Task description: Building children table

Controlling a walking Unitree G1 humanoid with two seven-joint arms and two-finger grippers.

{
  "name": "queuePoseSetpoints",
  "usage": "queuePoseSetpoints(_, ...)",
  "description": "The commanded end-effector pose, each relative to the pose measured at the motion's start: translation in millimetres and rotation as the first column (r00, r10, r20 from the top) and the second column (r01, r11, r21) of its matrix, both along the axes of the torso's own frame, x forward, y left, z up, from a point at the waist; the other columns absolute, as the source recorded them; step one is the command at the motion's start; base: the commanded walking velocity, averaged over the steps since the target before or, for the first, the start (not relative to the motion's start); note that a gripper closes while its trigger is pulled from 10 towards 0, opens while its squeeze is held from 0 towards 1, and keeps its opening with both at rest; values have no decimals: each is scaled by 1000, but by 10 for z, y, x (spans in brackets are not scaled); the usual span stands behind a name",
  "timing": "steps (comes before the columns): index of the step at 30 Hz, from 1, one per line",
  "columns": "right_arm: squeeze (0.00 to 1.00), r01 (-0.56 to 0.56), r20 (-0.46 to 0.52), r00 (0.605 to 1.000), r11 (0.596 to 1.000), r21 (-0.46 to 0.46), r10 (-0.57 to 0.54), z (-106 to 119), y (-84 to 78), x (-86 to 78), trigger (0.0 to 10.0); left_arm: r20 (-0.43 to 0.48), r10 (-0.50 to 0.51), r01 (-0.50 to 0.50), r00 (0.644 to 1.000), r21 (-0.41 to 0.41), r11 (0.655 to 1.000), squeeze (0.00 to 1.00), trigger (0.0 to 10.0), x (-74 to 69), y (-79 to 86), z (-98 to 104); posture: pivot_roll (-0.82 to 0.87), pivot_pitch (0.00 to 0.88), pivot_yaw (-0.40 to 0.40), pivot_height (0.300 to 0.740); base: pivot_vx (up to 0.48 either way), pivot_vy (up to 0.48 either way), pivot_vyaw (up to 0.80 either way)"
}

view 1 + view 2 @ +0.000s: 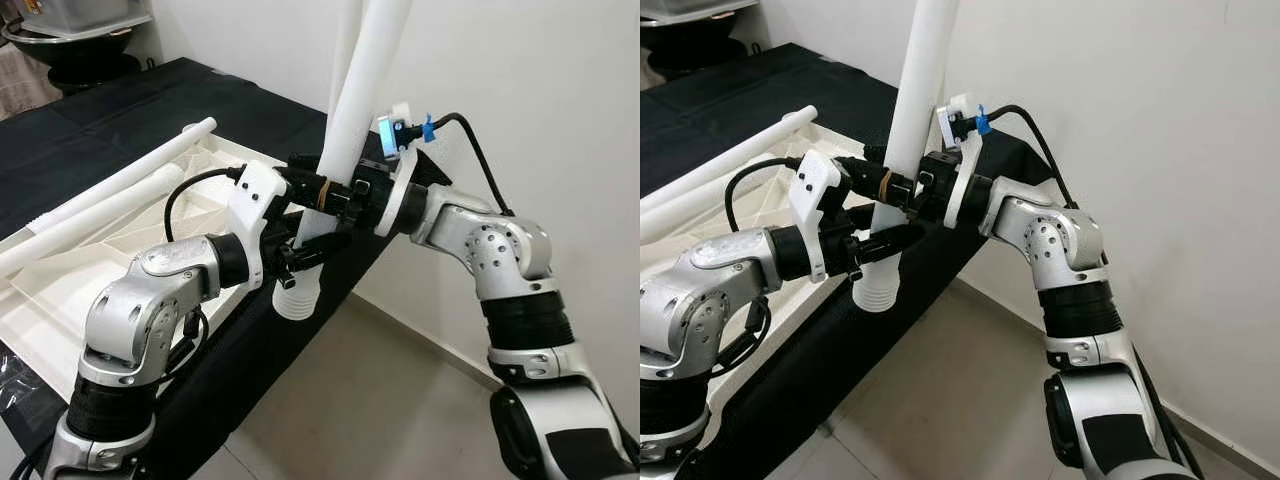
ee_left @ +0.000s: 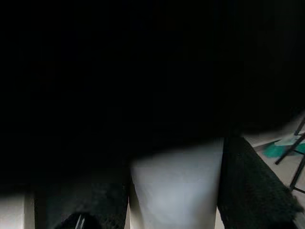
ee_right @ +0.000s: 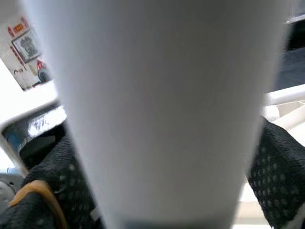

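Observation:
A white table leg [image 1: 345, 140] stands nearly upright past the table's right edge, its ribbed threaded end [image 1: 292, 298] pointing down. My left gripper [image 1: 312, 250] is shut on its lower part, and my right gripper [image 1: 335, 195] is shut on it just above. In the left eye view a second white tube [image 1: 345, 40] rises behind it. The leg [image 2: 176, 186] shows pale between dark padded fingers [image 2: 257, 186] in the left wrist view, and as a broad white leg [image 3: 157, 109] in the right wrist view. The white ribbed tabletop [image 1: 70, 290] lies upside down on the table.
Two more white legs [image 1: 120, 185] [image 1: 90, 225] lie across the upturned tabletop. A black cloth [image 1: 150, 110] covers the table. A dark bowl [image 1: 80, 55] with a plastic box sits at the far left. A white wall [image 1: 540, 100] and tiled floor [image 1: 380, 400] lie to the right.

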State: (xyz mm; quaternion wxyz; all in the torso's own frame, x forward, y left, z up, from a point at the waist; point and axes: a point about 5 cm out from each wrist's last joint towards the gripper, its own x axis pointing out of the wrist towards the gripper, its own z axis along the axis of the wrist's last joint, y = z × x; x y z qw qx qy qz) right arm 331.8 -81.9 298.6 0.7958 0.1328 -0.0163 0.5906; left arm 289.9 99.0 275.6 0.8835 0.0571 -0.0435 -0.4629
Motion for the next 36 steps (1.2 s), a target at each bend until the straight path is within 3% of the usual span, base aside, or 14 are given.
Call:
queuePoseSetpoints(1,0,-10,14,1000,1000,-11,10,-14,45,-25,10000,19,-13,13,1000,6,1000,0,10000,-4,-21,24,26,112,-66,740,0,0,0)
queuePoseSetpoints(2,0,-3,14,1000,1000,-15,4,-22,46,-17,2196,21,-14,13,1000,6,1000,0,10000,0,-16,31,28,108,-70,740,0,0,0)
queuePoseSetpoints(3,0,-3,14,1000,1000,-15,4,-22,46,-17,2196,21,-14,13,1000,6,1000,0,10000,0,-16,31,28,108,-70,740,0,0,0)
queuePoseSetpoints(4,0,5,14,1000,1000,-21,-5,-36,46,-6,0,23,-12,12,1000,11,1000,0,10000,2,-10,31,29,108,-71,740,0,0,0)
queuePoseSetpoints(15,0,75,23,997,997,13,-75,17,6,72,0,33,-11,11,999,13,1000,0,10000,9,-16,31,26,114,-74,740,0,0,0)
queuePoseSetpoints(21,0,118,16,993,993,21,-118,13,-11,111,0,9,40,-40,999,5,999,0,10000,56,-18,46,27,114,-74,740,0,0,0)
queuePoseSetpoints(22,0,126,15,992,992,19,-126,8,-14,121,0,21,46,-46,999,16,999,427,10000,59,-17,49,29,115,-76,740,0,0,0)
queuePoseSetpoints(23,0,126,15,992,992,19,-126,8,-14,121,0,21,46,-46,999,16,999,427,10000,59,-17,49,29,115,-76,740,0,0,0)
queuePoseSetpoints(24,0,138,15,990,990,19,-139,6,-19,134,0,38,47,-48,998,23,999,1000,10000,59,-16,56,30,116,-75,740,0,0,0)
queuePoseSetpoints(26,0,148,12,989,989,20,-149,6,-24,146,0,41,28,-30,999,33,999,1000,10000,41,-19,53,30,116,-75,740,0,0,0)
queuePoseSetpoints(31,0,191,2,982,981,40,-191,35,-57,200,0,70,103,-108,992,67,992,1000,10000,91,44,54,34,117,-76,740,0,0,0)
queuePoseSetpoints(32,0,199,1,980,979,41,-199,39,-65,210,0,67,108,-112,992,57,992,0,10000,95,65,63,33,117,-77,740,0,0,0)
queuePoseSetpoints(34,0,199,1,980,979,41,-199,39,-65,210,0,67,108,-112,992,57,992,0,10000,95,65,63,33,117,-77,740,0,0,0)
queuePoseSetpoints(36,0,236,6,972,970,49,-237,67,-105,251,0,65,175,-177,982,29,984,0,10000,148,164,105,32,124,-75,740,0,0,0)
